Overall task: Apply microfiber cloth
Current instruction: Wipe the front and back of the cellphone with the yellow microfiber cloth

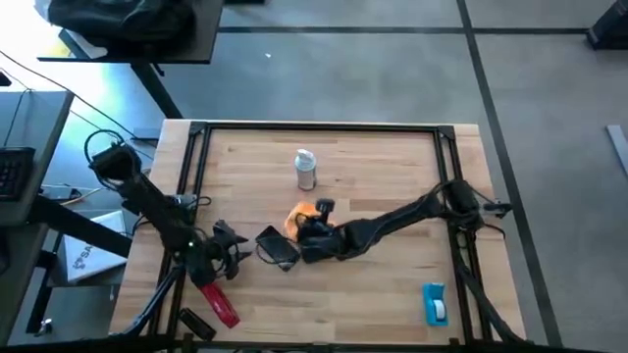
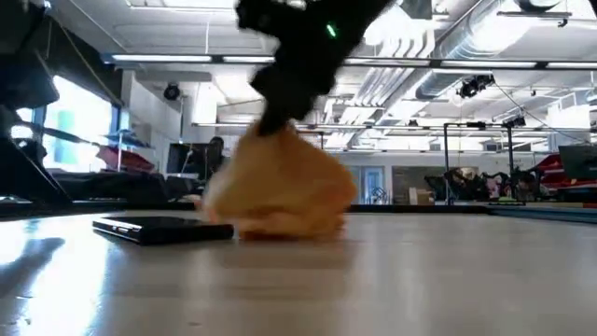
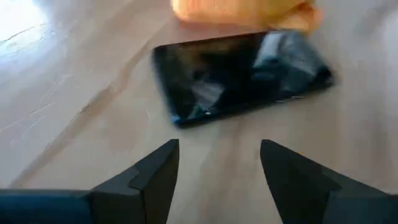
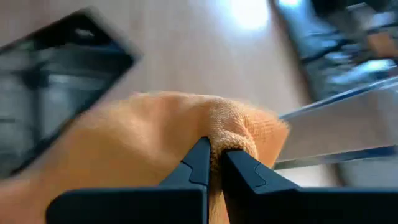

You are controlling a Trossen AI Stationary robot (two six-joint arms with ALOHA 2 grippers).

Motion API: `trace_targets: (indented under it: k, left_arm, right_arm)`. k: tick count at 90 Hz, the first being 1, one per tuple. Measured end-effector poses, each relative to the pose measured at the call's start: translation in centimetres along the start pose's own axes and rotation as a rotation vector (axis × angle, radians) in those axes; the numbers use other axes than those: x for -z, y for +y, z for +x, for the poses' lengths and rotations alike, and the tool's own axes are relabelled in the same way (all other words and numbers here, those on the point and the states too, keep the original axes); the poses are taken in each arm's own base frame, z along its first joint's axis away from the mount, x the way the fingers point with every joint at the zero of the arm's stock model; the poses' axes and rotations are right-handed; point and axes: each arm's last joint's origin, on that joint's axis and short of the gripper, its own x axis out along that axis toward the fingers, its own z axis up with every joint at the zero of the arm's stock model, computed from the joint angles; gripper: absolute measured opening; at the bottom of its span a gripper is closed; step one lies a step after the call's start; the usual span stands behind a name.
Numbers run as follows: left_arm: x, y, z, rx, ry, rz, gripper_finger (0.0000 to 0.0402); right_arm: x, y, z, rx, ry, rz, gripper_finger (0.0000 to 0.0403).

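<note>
Right hand (image 4: 214, 163) pinching microfiber cloth (image 4: 137, 143)

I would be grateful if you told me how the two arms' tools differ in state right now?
The right tool is shut on the microfiber cloth, pinching a fold of it beside the phone; the left tool is open and holds nothing. The right tool sits mid-table, while the left tool waits toward the table's left side, pointed at the phone. Both have dark fingers.
</note>
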Motion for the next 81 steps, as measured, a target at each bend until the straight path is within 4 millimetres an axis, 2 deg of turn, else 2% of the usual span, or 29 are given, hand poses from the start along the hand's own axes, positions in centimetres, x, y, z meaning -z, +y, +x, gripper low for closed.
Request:
trace_targets:
  k: [12,21,39,47,59,71,81]
  left_arm:
    - [0.3,0.0,1.7,-0.061,-0.002,-0.017,0.0204]
    - [0.2,0.3,2.6,-0.110,-0.035,-0.045,0.0204]
    - [-1.2,1.9,4.1,-0.265,-0.104,-0.024,0.0204]
    - [-2.2,2.8,4.9,-0.352,-0.123,0.020,0.0204]
    - [-3.8,3.4,5.8,-0.393,-0.086,0.070,0.0204]
    - [-5.5,0.8,4.9,-0.185,-0.009,0.081,0.0204]
    - [-4.9,-0.8,3.5,-0.038,0.078,0.040,0.0204]
  right_arm:
    - [1.8,0.2,0.7,-0.141,-0.131,0.129,0.0000]
    - [3.5,1.1,1.6,-0.237,-0.142,0.174,0.0000]
    - [4.3,2.4,0.9,-0.294,-0.136,0.199,0.0000]
    - [3.5,2.6,0.0,-0.302,-0.171,0.157,0.0000]
    - [1.8,1.5,-2.0,-0.288,-0.215,0.078,0.0000]
    - [1.8,-1.2,-3.6,-0.180,-0.130,0.014,0.0000]
    - [1.8,-3.6,-5.4,-0.097,-0.069,-0.008,0.0000]
